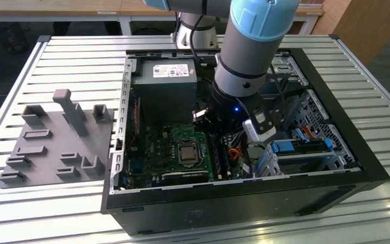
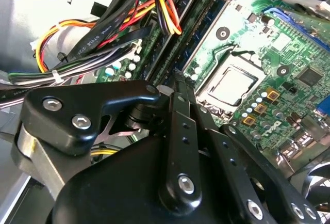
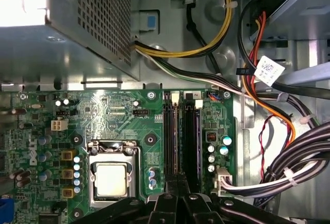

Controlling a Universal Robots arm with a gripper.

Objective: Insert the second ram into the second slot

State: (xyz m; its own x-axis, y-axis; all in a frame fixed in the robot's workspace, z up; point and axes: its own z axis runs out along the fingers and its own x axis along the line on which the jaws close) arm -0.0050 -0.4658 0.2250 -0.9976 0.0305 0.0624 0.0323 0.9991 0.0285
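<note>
My gripper (image 3: 178,180) (image 2: 175,82) is down inside the open computer case (image 1: 357,152), over the motherboard (image 3: 129,121). Its two fingers stand together, shut. Two long memory slots (image 3: 183,136) (image 2: 198,25) run side by side next to the CPU socket (image 3: 112,175) (image 2: 232,82). The fingertips sit over the slot closer to the socket. A thin strip seen edge-on in that slot looks like the second ram (image 3: 171,136). The fingers do not pinch it; whether they rest on it is hidden by the gripper's own linkage.
The power supply (image 1: 164,91) (image 3: 77,17) stands beyond the slots. Thick cable bundles (image 3: 289,157) (image 2: 103,33) run close beside the gripper. A drive cage with light-blue clips (image 1: 303,145) is at the exterior view's right. A grey holder plate (image 1: 53,137) lies outside the case on the slatted table.
</note>
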